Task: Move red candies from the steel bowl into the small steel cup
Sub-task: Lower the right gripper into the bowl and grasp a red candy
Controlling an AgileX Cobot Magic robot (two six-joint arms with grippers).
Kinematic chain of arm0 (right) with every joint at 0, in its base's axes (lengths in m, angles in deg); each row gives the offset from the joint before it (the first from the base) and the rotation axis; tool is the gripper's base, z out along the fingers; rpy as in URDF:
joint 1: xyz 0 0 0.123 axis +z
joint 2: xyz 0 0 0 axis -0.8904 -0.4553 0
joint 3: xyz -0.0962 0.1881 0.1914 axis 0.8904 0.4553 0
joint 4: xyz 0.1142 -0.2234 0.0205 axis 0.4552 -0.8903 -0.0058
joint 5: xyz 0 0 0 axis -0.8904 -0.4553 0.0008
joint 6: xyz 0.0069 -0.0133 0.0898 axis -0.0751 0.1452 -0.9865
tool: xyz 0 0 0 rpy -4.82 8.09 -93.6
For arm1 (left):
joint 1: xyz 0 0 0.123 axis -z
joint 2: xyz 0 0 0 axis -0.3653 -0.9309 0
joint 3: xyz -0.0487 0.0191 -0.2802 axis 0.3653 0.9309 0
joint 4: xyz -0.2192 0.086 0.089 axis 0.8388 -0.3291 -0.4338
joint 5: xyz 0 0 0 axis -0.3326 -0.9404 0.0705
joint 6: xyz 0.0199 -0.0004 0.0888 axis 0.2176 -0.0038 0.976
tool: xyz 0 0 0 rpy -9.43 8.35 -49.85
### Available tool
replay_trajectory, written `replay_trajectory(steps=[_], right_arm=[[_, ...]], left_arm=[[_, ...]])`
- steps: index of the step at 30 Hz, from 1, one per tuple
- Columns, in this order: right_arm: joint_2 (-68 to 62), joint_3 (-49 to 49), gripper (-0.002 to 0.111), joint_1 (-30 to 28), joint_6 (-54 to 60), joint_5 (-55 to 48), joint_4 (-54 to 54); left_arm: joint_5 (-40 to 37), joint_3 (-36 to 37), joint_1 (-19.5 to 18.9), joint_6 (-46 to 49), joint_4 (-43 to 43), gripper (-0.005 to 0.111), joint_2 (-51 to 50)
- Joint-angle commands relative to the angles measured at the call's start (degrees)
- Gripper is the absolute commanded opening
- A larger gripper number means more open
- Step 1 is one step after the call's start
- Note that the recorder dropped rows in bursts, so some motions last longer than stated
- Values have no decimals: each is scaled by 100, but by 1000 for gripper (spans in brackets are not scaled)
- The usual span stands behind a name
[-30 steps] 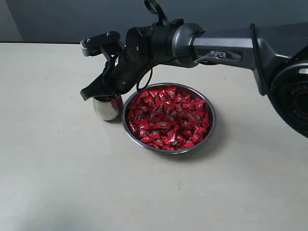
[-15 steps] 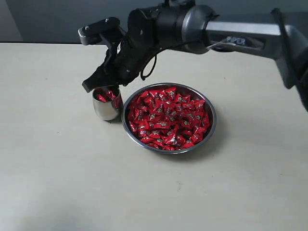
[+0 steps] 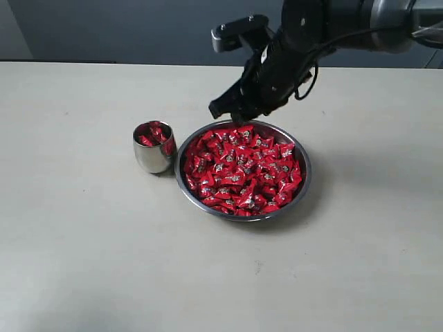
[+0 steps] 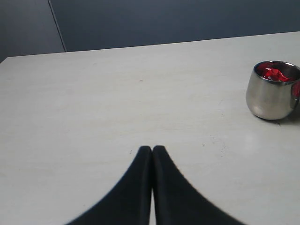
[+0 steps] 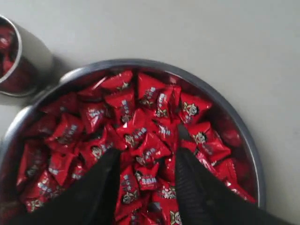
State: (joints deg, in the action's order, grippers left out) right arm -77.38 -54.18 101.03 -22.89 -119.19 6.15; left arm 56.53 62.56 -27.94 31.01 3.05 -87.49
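The steel bowl (image 3: 305, 185) sits mid-table, heaped with red candies (image 3: 242, 169). Just left of it stands the small steel cup (image 3: 154, 158), with a few red candies (image 3: 154, 133) inside. My right gripper (image 3: 227, 111) hovers over the bowl. In the right wrist view this gripper (image 5: 147, 154) is open, its black fingers (image 5: 192, 183) straddling the candies (image 5: 140, 117) well above the pile with nothing held; the bowl rim (image 5: 243, 129) and cup (image 5: 35, 51) also show. My left gripper (image 4: 152, 149) is shut and empty over bare table, with the cup (image 4: 269, 98) off to one side.
The pale tabletop (image 3: 90, 249) stretches around the bowl and cup. A dark wall (image 3: 104, 28) runs behind the table's far edge. The right arm (image 3: 360, 21) reaches in from the upper right, above the table.
My right gripper opened over the cup, then swung right and now hangs over the bowl. The cup, earlier hidden under the fingers, now shows candies inside.
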Motion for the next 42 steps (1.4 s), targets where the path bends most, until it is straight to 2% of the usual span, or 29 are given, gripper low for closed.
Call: replay_trajectory(steps=[1, 11, 17, 26, 32, 39, 41, 42], right_arm=[[-1, 526, 38, -42, -13, 704, -23], [-514, 608, 38, -32, 1, 720, 86], [-609, 608, 38, -32, 659, 623, 891], [-428, 608, 38, -14, 1212, -367, 1394], [-261, 608, 38, 274, 1249, -619, 1273], [-91, 696, 38, 420, 1195, -1231, 651], [71, 869, 47, 420, 1018, -1086, 375], [158, 1026, 59, 420, 954, -973, 305]], left_arm=[[28, -48, 31, -7, -11, 0, 27], [28, -48, 31, -7, -11, 0, 27], [28, -48, 31, -7, -11, 0, 27], [28, -48, 31, -7, -11, 0, 27], [28, -48, 31, -7, -11, 0, 27], [28, -48, 31, -7, -11, 0, 27], [28, -48, 31, -7, -11, 0, 27], [28, -48, 31, -7, -11, 0, 27]])
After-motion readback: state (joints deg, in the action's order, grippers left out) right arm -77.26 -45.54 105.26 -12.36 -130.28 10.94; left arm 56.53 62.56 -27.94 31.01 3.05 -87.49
